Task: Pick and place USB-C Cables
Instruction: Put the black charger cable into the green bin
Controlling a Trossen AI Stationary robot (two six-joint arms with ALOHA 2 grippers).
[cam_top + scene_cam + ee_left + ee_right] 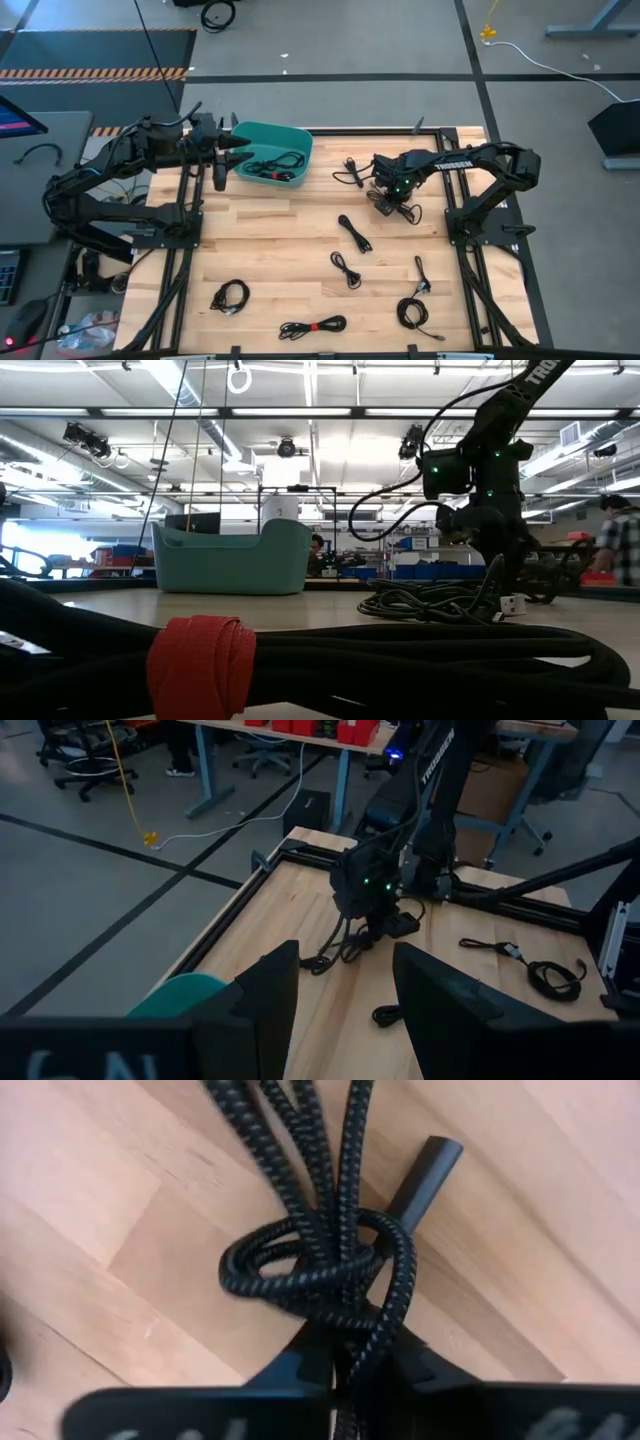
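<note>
**Right jaws pinching a braided cable at the far right of the bench**

At the left, the left gripper point(243, 148) hangs at the left rim of the teal bin point(300, 140), its jaws standing apart with nothing between them. The bin already holds a black cable point(270, 167).

Across the wooden bench point(280, 240), loose USB-C cables lie well apart from one another: one coil point(229, 296) near the front left, a bundle with a red tie point(313, 326) at the front edge, more in the middle point(354, 234) and toward the front right point(410, 312).

At the right, the right gripper point(390, 200) is down on the bench, its jaws closed on a braided black cable point(330, 1270). The strands run between the fingertips, with a loop wound around the bundle and a black plug point(425, 1170) lying flat beyond it.

Risks, as I judge them: the grip seems to catch only a few strands near one end, so on lifting the loop could slip loose and the cable unwind, trailing or snagging on another cable point(349, 172) that lies just beside it. A dangling tail could also drape over the bin's rim instead of dropping inside.
</note>
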